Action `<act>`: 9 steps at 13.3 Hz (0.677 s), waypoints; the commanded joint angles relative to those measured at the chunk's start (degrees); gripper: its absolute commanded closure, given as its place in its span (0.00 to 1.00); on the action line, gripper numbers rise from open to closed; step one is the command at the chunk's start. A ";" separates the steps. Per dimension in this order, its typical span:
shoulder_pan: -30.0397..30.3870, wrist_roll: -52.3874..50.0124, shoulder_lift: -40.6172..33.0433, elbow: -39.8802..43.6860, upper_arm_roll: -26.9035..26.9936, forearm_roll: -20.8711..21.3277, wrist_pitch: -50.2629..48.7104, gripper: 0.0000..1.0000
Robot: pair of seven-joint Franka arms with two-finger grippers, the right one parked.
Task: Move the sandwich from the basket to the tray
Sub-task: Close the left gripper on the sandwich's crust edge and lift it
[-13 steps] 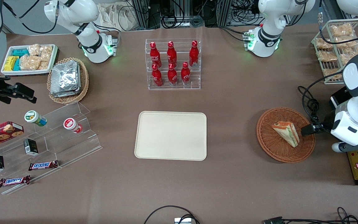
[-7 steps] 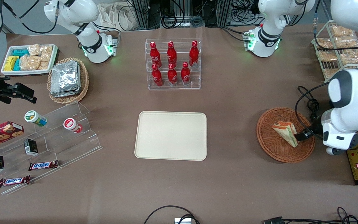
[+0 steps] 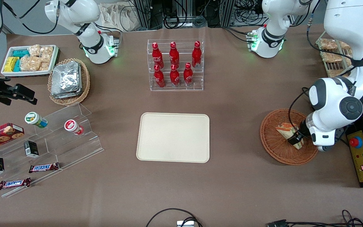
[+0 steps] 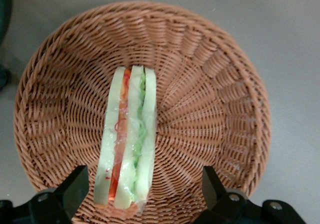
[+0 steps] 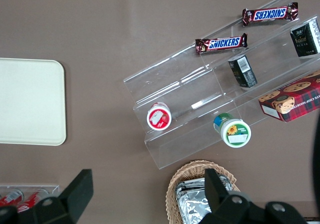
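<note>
Having swung in over the basket (image 3: 289, 137) since a second ago, when parked at its rim toward the working arm's end. Gripper (image 3: 296, 138) now hovering directly above the sandwich (image 3: 287, 130), fingers (image 4: 75, 189) spread wide on either side of the wedge, not touching it, nothing grasped. Sandwich lying in the basket as before, unmoved, resting on edge with white bread and red, orange and green layers facing up in the wrist view (image 4: 127, 144).

Going across the brown table (image 3: 238, 186) from the parked arm's end: white tray of snack packs (image 3: 29, 60) and tan basket of foil packets (image 3: 69, 81) sitting farther from the camera; clear stepped stand (image 3: 55, 135) carrying two small cups, dark boxes and two Snickers bars (image 3: 43, 167); cookie box (image 3: 0, 133) lying on it. Rack of red bottles (image 3: 175, 64) standing mid-table, with the cream tray (image 3: 173, 137) lying nearer the camera, unchanged. Basket sitting well apart from the tray, toward the working arm's end. Wire rack of bagged snacks (image 3: 332, 58) standing at that end, partly covered by the arm. Cables and frame rails crowding the room's edge.
</note>
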 commanded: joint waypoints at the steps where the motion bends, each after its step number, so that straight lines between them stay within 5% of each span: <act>1: 0.07 -1.46 -0.94 -2.59 -0.08 0.02 0.85 0.00; 5: 0.07 -3.03 0.99 -2.59 -0.08 -0.15 0.41 0.00; 8: -0.02 -5.58 1.26 -1.80 -0.17 0.20 0.32 0.42; 9: -0.02 -5.76 0.91 -1.37 -0.17 0.29 0.41 0.70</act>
